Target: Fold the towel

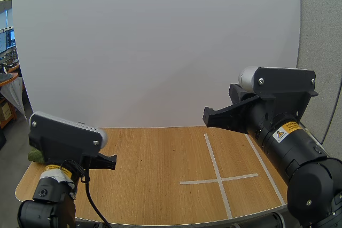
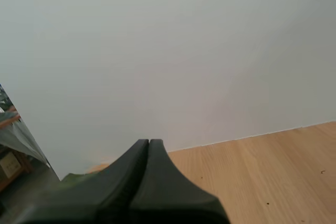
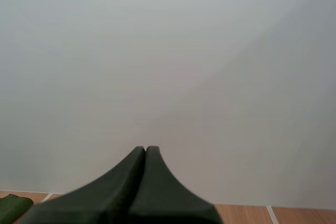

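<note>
The green towel sits at the left edge of the table, mostly hidden by the left arm. It looks soft and light, so I'd pinch a free corner. The left gripper and right gripper are both closed and empty. A tape cross lies to the right. Only the left arm looks to be in the way.

backdrop: white panel | table: light wood, white tape cross | right: grey partition
</note>
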You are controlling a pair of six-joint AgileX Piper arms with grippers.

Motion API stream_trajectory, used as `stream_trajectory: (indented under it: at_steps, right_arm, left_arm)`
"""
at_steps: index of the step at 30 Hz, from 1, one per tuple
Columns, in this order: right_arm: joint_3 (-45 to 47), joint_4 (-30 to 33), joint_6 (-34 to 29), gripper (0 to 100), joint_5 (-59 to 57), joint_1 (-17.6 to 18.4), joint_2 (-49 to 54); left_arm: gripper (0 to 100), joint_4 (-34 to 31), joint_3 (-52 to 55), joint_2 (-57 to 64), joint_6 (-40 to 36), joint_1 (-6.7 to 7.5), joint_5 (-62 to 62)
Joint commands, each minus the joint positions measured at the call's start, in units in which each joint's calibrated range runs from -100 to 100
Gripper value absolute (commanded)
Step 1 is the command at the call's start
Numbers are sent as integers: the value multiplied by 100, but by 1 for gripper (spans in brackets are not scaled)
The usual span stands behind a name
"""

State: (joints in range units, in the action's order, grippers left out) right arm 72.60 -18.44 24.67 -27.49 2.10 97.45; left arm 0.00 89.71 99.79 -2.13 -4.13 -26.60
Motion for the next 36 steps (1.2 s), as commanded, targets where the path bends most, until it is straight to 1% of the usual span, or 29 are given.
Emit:
stream_trajectory:
  at_steps: [1, 6, 11, 13, 16, 18, 21, 25, 36]
  right_arm:
    - [9, -13, 25, 0, 50, 14, 53]
    - [9, -13, 25, 0, 50, 14, 53]
    - [9, -13, 25, 0, 50, 14, 53]
    - [9, -13, 25, 0, 50, 14, 53]
    - [9, -13, 25, 0, 50, 14, 53]
    - [9, -13, 25, 0, 50, 14, 53]
    - [9, -13, 25, 0, 50, 14, 53]
    - [9, -13, 25, 0, 50, 14, 53]
    - [9, -13, 25, 0, 50, 14, 53]
  left_arm:
    - [0, 61, 257, 21, -263, 16, 158]
    - [0, 61, 883, 21, -263, 16, 705]
    - [0, -32, 1029, 21, -298, 16, 1050]
    - [0, -56, 1029, 21, -475, 31, 842]
    - [0, -176, 1029, 21, -844, 108, 820]
    - [0, -229, 1029, 21, -1024, 148, 545]
    - [0, -195, 1029, 21, -1050, 148, -304]
    - [0, -442, 1029, 21, -1039, 148, -346]
    - [0, -457, 1029, 21, -1039, 148, -329]
